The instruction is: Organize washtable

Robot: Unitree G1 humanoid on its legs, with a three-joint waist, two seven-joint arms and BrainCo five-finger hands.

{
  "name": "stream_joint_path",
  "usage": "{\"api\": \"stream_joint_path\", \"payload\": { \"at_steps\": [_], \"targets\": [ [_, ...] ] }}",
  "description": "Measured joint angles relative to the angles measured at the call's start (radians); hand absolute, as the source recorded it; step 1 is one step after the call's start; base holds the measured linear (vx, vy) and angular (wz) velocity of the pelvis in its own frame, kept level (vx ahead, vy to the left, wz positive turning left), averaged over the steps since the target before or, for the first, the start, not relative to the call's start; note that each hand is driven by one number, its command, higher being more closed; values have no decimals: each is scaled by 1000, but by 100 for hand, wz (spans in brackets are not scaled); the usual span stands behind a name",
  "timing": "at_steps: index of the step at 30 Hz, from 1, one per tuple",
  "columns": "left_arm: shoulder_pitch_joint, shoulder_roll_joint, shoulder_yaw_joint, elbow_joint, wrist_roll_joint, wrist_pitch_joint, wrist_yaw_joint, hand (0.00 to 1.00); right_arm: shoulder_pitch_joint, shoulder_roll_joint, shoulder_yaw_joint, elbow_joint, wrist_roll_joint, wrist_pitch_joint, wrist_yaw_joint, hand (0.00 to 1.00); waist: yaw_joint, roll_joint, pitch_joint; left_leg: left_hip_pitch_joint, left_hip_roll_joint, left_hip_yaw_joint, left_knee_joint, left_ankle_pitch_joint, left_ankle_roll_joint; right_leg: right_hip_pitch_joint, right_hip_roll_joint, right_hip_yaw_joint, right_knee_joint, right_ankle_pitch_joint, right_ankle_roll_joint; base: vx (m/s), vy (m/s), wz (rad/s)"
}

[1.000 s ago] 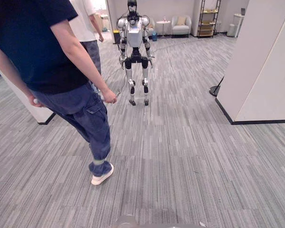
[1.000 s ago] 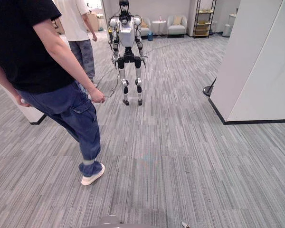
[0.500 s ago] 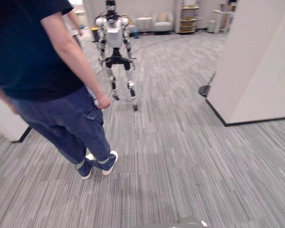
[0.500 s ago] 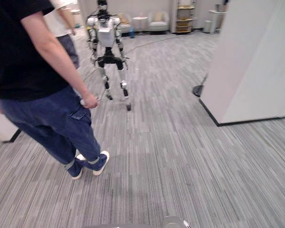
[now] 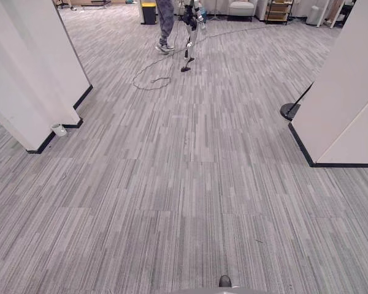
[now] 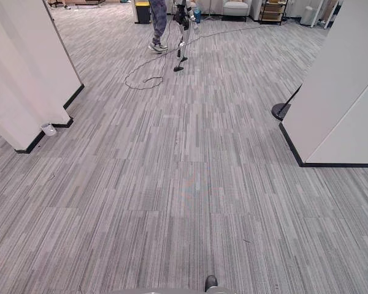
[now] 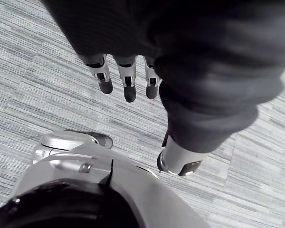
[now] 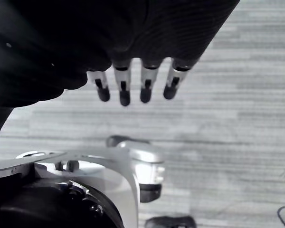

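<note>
Floor: grey carpet (image 5: 184, 184) in narrow lengthwise stripes, laid in tiles, running from 6 to 12 o'clock. Light is even and soft.

10 o'clock: white wall block (image 5: 30, 73) with black skirting at its foot. A small white cup (image 5: 59, 130) sits on the carpet, touching its near corner.

2 o'clock: white partition (image 5: 349, 92), also with black skirting. A round black base (image 5: 289, 111) lies just beside its corner, with a thin dark rod slanting up from it.

12 o'clock, far end: pale armchair (image 5: 241, 7), open shelf unit (image 5: 276, 9) just right of it, and a dark bin with a yellow top (image 5: 148, 11) towards 11.
</note>
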Motion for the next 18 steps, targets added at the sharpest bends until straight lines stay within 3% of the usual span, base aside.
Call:
{"api": "stream_joint_path", "payload": {
  "at_steps": [10,13,14,15,16,17,18],
  "targets": [
    [7,-4,15,1,0,2,6,0,0,20,-173,-2,-18,12,-3,0,-26,14,-30,-33,-28,-33,-86,42,15,-49,-42,-49,6,-18,36,38,25,14],
    [6,-6,12,0,1,2,4,0,-1,22,-216,-6,-24,16,-12,0,-27,21,-28,-27,-29,-33,-88,41,16,-119,-66,-53,177,-90,48,94,72,7],
    [5,-9,9,-1,1,2,4,0,-3,21,-223,-11,-27,16,-14,0,-27,28,-21,-12,-24,-25,-88,41,17,-158,-71,-51,273,-106,44,99,96,-9],
    [-4,-22,7,-2,4,2,4,0,-4,15,-243,-25,-26,11,-15,0,-35,53,12,38,-6,-26,-87,35,29,-229,-83,-52,482,-128,54,93,94,-2],
    [-8,-24,7,-4,9,2,4,0,5,10,-246,-36,-25,10,-16,0,-48,63,20,56,-1,-27,-86,24,46,-255,-91,-57,543,-161,64,75,79,11],
    [-4,-24,8,-2,16,3,5,0,8,12,-254,-49,-26,11,-15,0,-66,58,29,79,4,-34,-86,5,72,-270,-95,-55,563,-209,65,65,67,10],
    [-4,-21,9,1,33,11,5,0,7,14,-261,-55,-27,9,-15,0,-83,55,32,105,6,-29,-85,-18,82,-307,-94,-58,516,-208,65,61,66,-4]
  ]
}}
